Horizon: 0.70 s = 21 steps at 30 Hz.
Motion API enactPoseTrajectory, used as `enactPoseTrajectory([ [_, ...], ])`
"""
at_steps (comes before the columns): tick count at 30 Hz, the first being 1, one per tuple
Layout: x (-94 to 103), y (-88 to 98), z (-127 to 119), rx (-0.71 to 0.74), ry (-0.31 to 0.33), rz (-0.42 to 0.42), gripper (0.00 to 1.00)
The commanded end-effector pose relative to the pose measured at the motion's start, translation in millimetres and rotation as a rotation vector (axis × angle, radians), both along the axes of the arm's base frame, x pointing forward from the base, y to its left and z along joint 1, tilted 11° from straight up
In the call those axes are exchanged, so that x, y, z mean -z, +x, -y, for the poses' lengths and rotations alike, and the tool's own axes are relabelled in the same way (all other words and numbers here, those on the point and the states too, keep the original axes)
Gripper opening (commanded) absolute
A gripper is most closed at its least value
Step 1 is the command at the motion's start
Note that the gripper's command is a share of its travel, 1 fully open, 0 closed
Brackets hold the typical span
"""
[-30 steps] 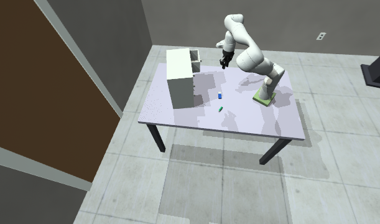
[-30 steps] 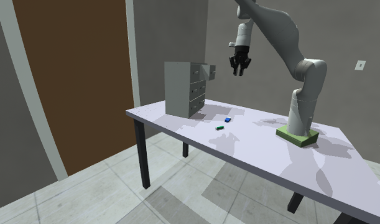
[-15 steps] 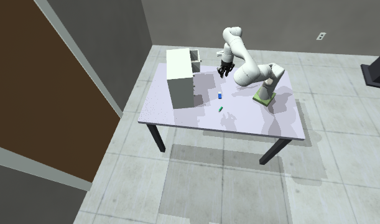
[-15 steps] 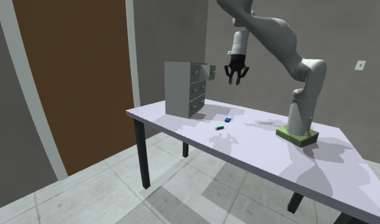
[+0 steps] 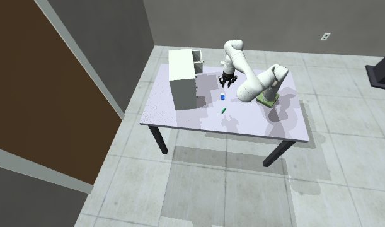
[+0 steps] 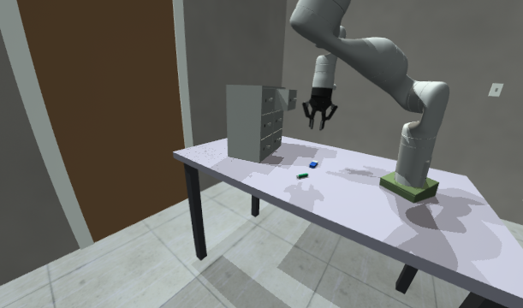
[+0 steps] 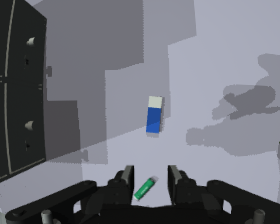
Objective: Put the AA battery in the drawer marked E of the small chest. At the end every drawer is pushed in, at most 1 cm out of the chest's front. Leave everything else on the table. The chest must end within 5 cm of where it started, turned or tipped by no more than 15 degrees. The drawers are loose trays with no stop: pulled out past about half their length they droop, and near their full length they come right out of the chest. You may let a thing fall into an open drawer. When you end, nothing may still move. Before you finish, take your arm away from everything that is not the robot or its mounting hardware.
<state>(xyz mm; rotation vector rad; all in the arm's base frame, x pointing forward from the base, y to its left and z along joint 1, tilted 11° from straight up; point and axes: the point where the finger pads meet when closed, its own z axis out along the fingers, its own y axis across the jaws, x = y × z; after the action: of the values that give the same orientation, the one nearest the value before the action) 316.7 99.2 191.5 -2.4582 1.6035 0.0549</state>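
The green AA battery (image 5: 223,110) (image 6: 302,175) (image 7: 145,188) lies on its side on the table. The small chest (image 5: 181,66) (image 6: 244,124) (image 7: 21,100) stands upright at the table's left part. Its top drawer in the far column (image 5: 198,67) (image 6: 292,100) is pulled out; the other visible drawer fronts look pushed in. I cannot read the letters. My gripper (image 5: 226,86) (image 6: 316,127) (image 7: 150,175) is partly open and empty, pointing down. It hangs high above the table, to the right of the chest; in the wrist view the battery shows between and below the fingertips.
A blue and white block (image 5: 222,96) (image 6: 313,164) (image 7: 154,116) lies near the battery, farther back on the table (image 5: 208,121) (image 6: 351,192). The arm's green base (image 5: 264,102) (image 6: 398,188) is at the right. The pulled-out drawer juts toward the gripper's side.
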Motion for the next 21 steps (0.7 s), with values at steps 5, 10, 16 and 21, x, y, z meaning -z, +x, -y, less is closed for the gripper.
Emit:
enactPoseTrajectory([
  [5, 23.9, -6.5, -26.8, 0.14, -0.009, -0.041, 0.33],
  [10, 32.1, -7.8, -37.5, 0.211, -0.003, -0.054, 0.33],
  [16, 47.3, -10.3, -57.4, 0.345, 0.007, -0.079, 0.33],
  [21, 58.5, -12.2, -72.0, 0.443, 0.014, -0.097, 0.33],
])
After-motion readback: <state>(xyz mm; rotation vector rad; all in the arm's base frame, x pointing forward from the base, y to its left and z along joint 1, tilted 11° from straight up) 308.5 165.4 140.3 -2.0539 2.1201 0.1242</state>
